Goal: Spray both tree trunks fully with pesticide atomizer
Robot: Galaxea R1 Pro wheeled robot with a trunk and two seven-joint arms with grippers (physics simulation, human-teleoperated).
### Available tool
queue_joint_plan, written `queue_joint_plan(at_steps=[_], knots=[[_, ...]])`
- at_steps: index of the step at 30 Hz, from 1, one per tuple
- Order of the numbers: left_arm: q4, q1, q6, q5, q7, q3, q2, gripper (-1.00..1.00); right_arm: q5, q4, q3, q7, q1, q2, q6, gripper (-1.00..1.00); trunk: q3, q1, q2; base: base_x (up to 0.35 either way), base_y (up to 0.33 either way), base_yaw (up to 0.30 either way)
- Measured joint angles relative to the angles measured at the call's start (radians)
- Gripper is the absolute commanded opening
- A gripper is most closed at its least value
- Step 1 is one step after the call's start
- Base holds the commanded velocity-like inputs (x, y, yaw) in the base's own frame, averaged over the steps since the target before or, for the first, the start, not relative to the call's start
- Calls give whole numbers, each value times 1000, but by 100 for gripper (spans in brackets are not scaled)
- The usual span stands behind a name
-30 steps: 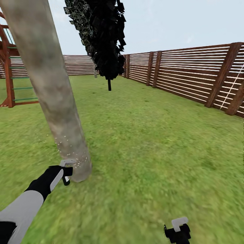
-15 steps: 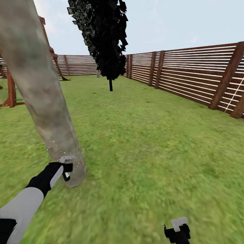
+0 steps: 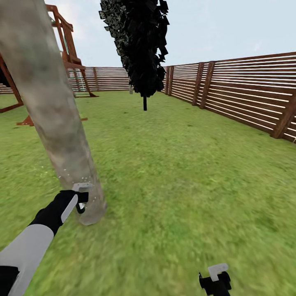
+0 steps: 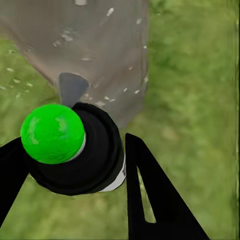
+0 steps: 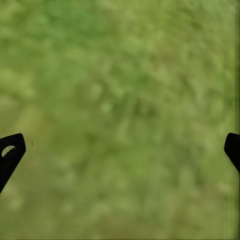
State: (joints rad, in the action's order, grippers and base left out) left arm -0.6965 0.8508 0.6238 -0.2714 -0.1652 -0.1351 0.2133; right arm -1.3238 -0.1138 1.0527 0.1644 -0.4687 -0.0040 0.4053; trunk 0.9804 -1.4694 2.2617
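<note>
Head view: left gripper (image 3: 81,200) clamped around pesticide atomizer (image 3: 81,208), just beside tree trunk (image 3: 53,119) base, pale specks on bark. Right gripper (image 5: 120,150) spread wide over grass (image 3: 185,172), well apart from trunk.

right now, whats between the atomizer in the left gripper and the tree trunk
Nothing solid. In the left wrist view the atomizer in the left gripper points at the tree trunk, with white spray specks there and grass below.
</note>
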Motion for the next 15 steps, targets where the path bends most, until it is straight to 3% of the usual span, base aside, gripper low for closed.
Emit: queue_joint_plan(at_steps=[4,5,8,12,15], knots=[[-32,-6,13,3,-10,0,0,-100,0,-1,1,0,0,0,0,100,0,0,0,181,-203,0],[-34,-6,13,3,-44,0,0,-100,0,0,0,0,0,0,-1,100,0,0,0,-51,-266,0],[-35,-3,13,-8,-62,1,1,-100,0,0,1,0,0,0,-1,100,0,-1,0,-158,-238,51],[-36,2,14,-11,-65,1,2,-100,0,0,-1,0,0,1,-2,100,0,-1,0,-110,-244,257],[-36,3,13,-11,-66,2,4,-100,0,0,-1,0,0,1,-2,100,0,0,0,173,-201,277]])
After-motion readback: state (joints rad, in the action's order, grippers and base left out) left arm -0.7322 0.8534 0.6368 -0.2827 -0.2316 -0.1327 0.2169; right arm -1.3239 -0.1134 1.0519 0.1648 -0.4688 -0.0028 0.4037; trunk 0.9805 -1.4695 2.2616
